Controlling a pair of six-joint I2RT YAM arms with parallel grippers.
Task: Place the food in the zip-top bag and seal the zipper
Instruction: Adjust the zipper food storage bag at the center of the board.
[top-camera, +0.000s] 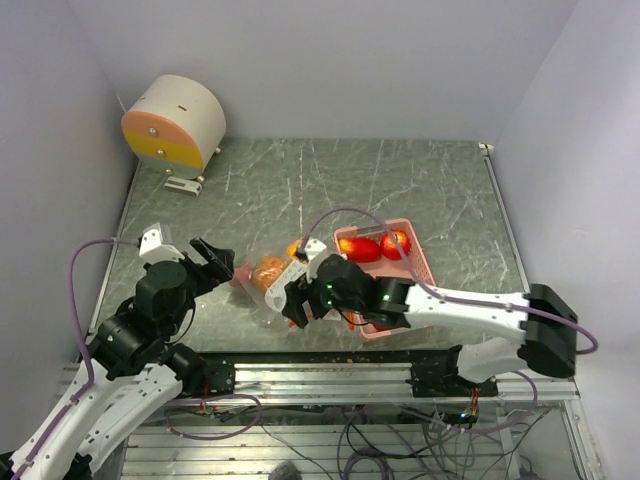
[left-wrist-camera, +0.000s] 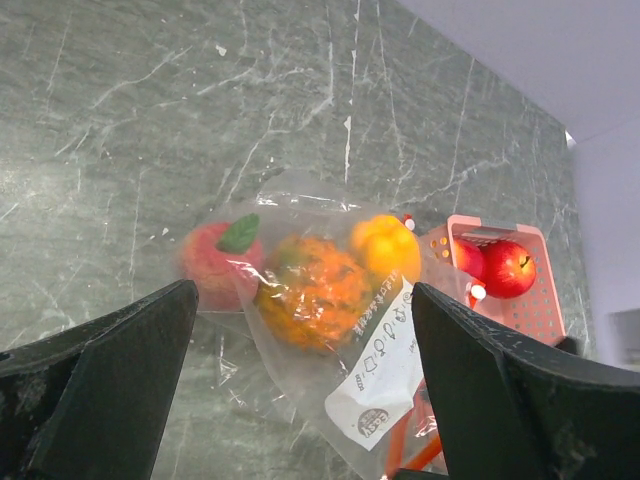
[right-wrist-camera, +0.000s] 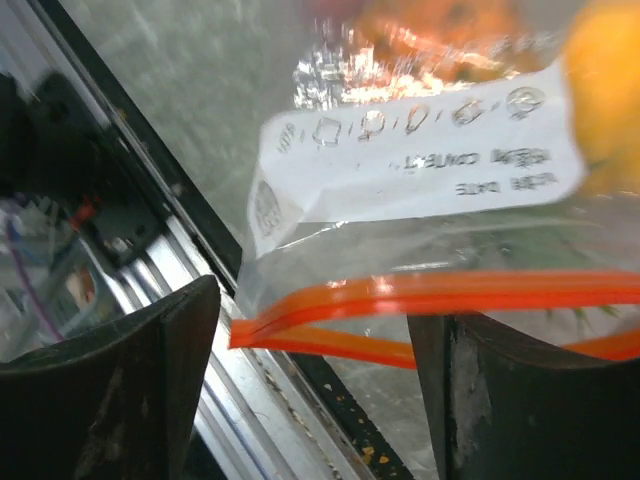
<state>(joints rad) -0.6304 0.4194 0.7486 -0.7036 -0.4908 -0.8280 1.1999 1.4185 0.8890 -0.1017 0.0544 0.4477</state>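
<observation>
1. Plainly, the zip-top bag (left-wrist-camera: 345, 340) lies on the counter (top-camera: 300, 180) and holds the bumpy orange fruit (left-wrist-camera: 315, 290) and the yellow pepper (left-wrist-camera: 385, 250). The pink peach (left-wrist-camera: 220, 265) seems to be inside too, though it shows only hazily.
2. Two red apples (top-camera: 372, 247) sit in the pink basket (top-camera: 424, 268).
3. The left fingers (top-camera: 213, 256) stand wide and empty near the bag.
4. The right fingers (top-camera: 295, 305) are parted, and the orange zipper (right-wrist-camera: 450, 292) runs between them.

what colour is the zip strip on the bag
Orange-red; the zip strip shows best in the right wrist view.
</observation>
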